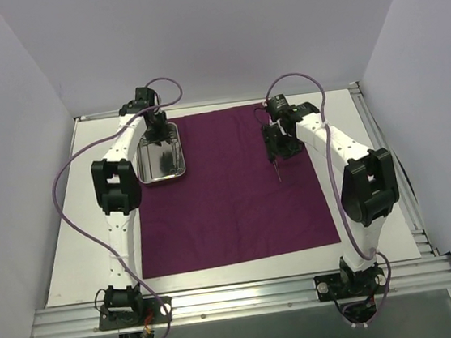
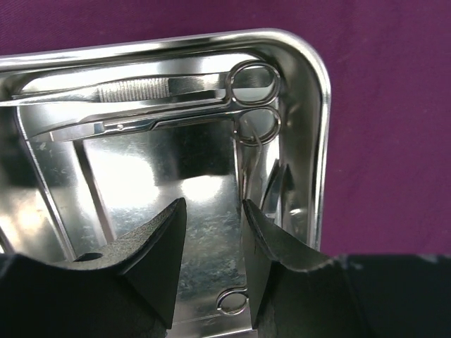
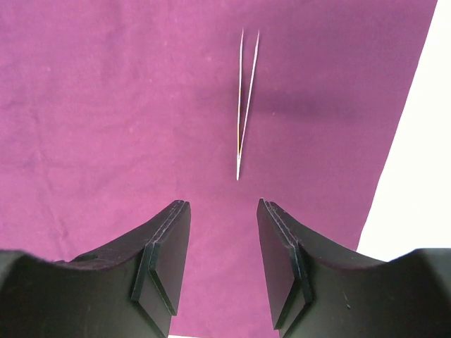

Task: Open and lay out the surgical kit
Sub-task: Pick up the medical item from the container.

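I see the magenta cloth (image 1: 230,209) spread flat, with the shiny, round-cornered steel tray (image 1: 181,153) at its far left corner. Ring-handled scissors (image 2: 162,125) lie inside the tray. Slim tweezers (image 3: 245,105) rest on the cloth's right side. My left gripper (image 2: 213,211) hangs over the tray with its jaws parted. My right gripper (image 3: 223,211) is spread and empty near the tweezers.

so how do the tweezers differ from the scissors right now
The tweezers lie out on the purple cloth, while the scissors lie inside the steel tray. The tweezers are two plain slim arms meeting at one end; the scissors have two ring handles and a pivot screw. Both are thin, silver and lying flat, and neither is held: the right gripper and left gripper are both open.
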{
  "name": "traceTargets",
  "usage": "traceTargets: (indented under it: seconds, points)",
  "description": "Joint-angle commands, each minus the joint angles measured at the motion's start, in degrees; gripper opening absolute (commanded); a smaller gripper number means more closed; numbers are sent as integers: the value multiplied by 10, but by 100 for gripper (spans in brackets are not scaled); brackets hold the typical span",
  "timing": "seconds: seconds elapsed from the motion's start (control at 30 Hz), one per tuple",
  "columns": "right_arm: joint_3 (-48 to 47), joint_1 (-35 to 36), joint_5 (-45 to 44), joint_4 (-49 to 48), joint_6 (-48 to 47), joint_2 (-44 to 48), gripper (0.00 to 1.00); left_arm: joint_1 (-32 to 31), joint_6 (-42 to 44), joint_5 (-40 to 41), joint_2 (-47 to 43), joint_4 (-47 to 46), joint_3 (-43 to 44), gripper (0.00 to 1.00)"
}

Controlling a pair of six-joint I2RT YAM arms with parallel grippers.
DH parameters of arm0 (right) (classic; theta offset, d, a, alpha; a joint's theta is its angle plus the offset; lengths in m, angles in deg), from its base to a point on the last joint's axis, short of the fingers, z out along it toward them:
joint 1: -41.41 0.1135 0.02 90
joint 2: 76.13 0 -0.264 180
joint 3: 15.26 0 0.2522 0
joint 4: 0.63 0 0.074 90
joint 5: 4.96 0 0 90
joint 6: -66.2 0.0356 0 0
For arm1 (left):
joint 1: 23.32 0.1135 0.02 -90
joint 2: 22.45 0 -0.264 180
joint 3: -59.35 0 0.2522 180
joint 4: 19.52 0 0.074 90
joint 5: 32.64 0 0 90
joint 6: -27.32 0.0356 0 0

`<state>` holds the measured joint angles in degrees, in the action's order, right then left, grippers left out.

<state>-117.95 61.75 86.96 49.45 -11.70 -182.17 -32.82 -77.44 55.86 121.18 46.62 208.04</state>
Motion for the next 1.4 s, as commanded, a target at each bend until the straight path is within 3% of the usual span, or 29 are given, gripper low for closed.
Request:
traceTargets:
  seconds: [0.0, 0.5, 0.73, 0.77, 0.93, 1.2, 1.33, 1.37]
  points:
    - [16, -2, -7, 17, -2, 43, 44, -16, 4, 10, 5, -26, 20, 46]
    - [36, -8, 2, 14, 1, 66, 45, -33, -29, 102, 73, 42, 56, 49]
    - [28, -8, 6, 10, 5, 64, 45, -29, -22, 106, 68, 52, 40, 31]
    - [27, -8, 7, 9, 5, 63, 45, -27, -20, 99, 66, 50, 40, 22]
    - [24, -8, 12, 1, 6, 62, 45, -20, -11, 88, 38, 48, 37, 3]
    - [1, -8, 31, -8, 3, 48, 45, -16, -15, 72, -43, 89, 15, 2]
    - [-24, -9, 66, -6, -2, 30, 45, -15, -30, 15, -132, 84, -56, 2]
    - [-30, -9, 77, -5, -4, 23, 45, -15, -32, -36, -147, 79, -90, 2]
